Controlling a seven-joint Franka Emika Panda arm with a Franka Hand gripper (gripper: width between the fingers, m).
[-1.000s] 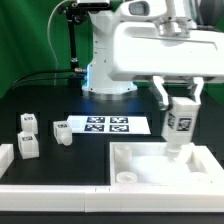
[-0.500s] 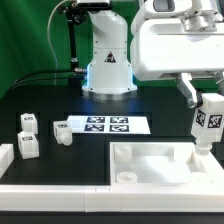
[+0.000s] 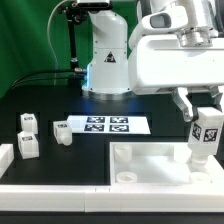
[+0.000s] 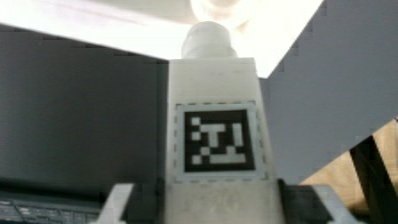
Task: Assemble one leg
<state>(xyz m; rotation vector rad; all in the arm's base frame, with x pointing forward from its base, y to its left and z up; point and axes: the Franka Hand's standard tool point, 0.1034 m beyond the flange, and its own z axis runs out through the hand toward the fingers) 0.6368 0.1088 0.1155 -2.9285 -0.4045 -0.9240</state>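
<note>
Pinching the leg (image 3: 206, 138) in the end effector (image 3: 204, 113), squeezed onto its upper sides, tag (image 3: 211, 130) facing the exterior camera. Hanging upright over the tabletop (image 3: 120, 152), right at the near corner on the exterior view's right, stubby round end pointing down. Cannot tell whether touching the tabletop or just above it. From the wrist: looking straight down the length, round end at the far tip, nicely centred. Over on the exterior view's left, spare legs (image 3: 28, 145) sitting on the worktop (image 3: 50, 100), well apart from the action, with the marker board (image 3: 105, 125) between.

Time for seating, by my reading. Best to hold it plumb, to centre the round end over the corner's mounting spot, visible in the exterior view, then to descend slowly and straight. No sideways shove against the rim. No letting go before feeling it seated; then probably a gentle turn to fasten, without tilting.
</note>
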